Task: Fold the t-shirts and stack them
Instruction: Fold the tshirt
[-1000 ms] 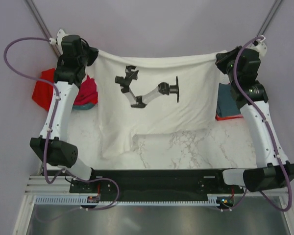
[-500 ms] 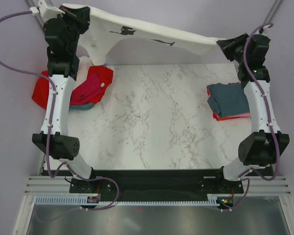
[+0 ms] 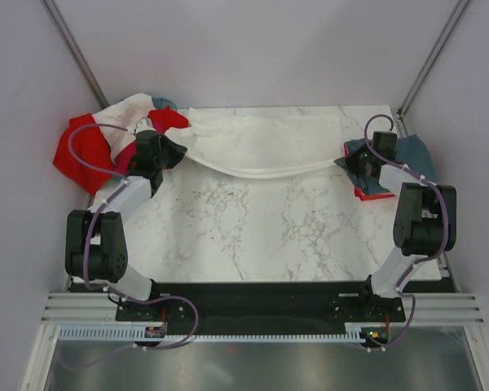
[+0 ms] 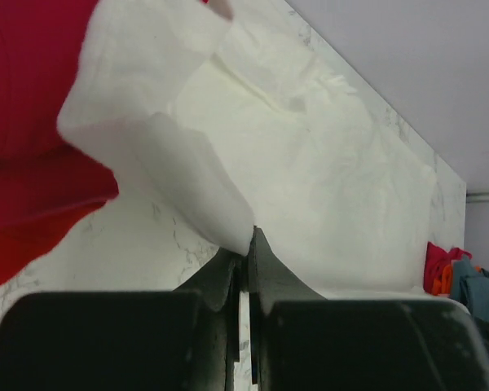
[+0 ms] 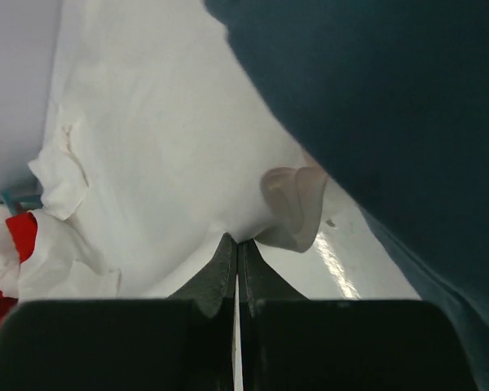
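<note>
White shirt [image 3: 261, 148] strung between two claws

From above, it sags between the left claw [image 3: 178, 151] and the right claw [image 3: 347, 161]. Left wrist: claw clenched on the shirt's edge, red shirt [image 4: 24, 106] up-left of it. Right wrist: claw clenched on the hem, grey-blue shirt [image 5: 391, 106] above-right.

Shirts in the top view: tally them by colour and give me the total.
white shirt: 2
red shirt: 1
magenta shirt: 1
grey-blue shirt: 1
teal shirt: 1
coral shirt: 1
Total: 7 in sight; the piles at either side may hide more.
</note>
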